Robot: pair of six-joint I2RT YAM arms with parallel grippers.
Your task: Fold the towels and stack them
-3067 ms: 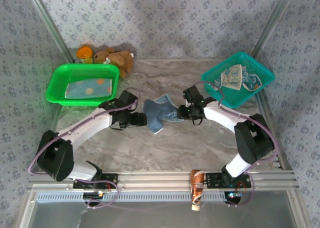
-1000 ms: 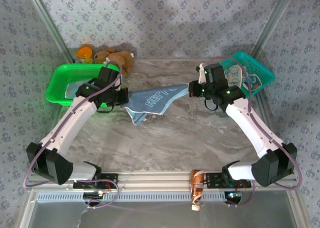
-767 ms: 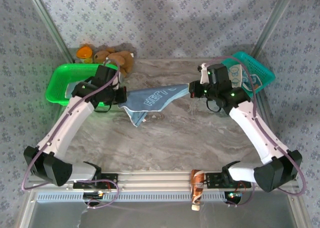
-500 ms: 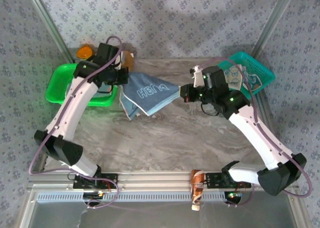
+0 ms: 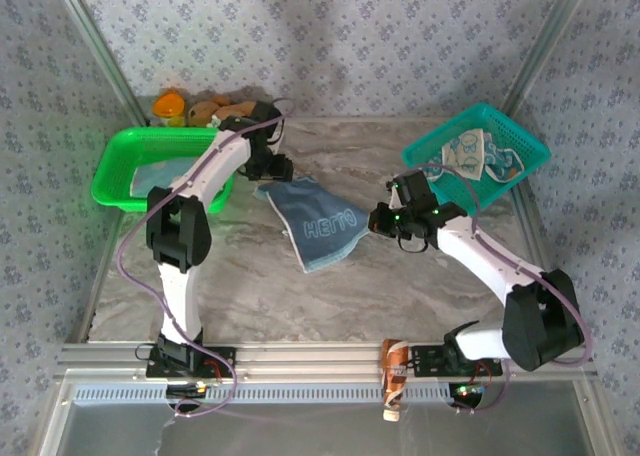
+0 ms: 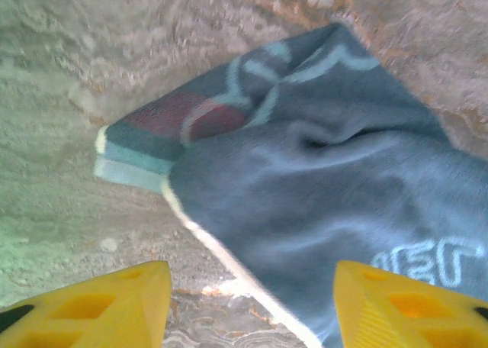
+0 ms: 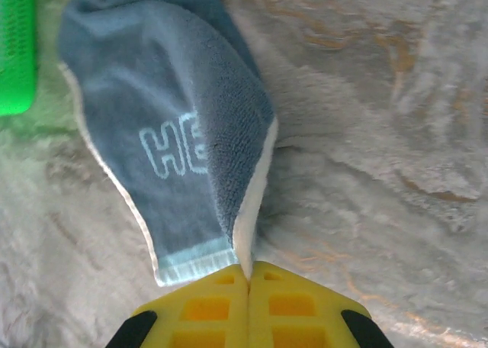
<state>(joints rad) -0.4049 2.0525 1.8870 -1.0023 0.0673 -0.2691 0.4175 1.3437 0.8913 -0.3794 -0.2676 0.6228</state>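
Left gripper: your left gripper (image 5: 274,170) is near the table's far left, by the far corner of the blue-grey towel (image 5: 322,224). In its wrist view the yellow fingers (image 6: 99,306) stand well apart and grip nothing. The cloth lies just past their tips.

Right gripper: your right gripper (image 5: 376,219) is low over the middle of the table, at the towel's right-hand corner. In its wrist view the two yellow fingers are pressed together, with the towel's pale-trimmed edge running into the seam between them. It is clamped on the towel.

Blue-grey towel: it lies on the table (image 5: 250,276) around the middle, set at a slant, with pale outlined lettering facing up. The left wrist view shows a bunched fold and a corner with a dark red patch and teal bands. The part near the right gripper is lifted.

Green basket: the green basket (image 5: 120,166) sits at the far left edge of the table. A pale blue towel (image 5: 150,180) lies inside, partly hidden by your left arm.

Teal basket: the teal basket (image 5: 520,156) sits at the far right corner. It holds a printed towel (image 5: 466,154), pale with blue motifs.

Back edge: a brown plush toy (image 5: 222,109) and an orange object (image 5: 168,104) rest behind the green basket, against the wall.
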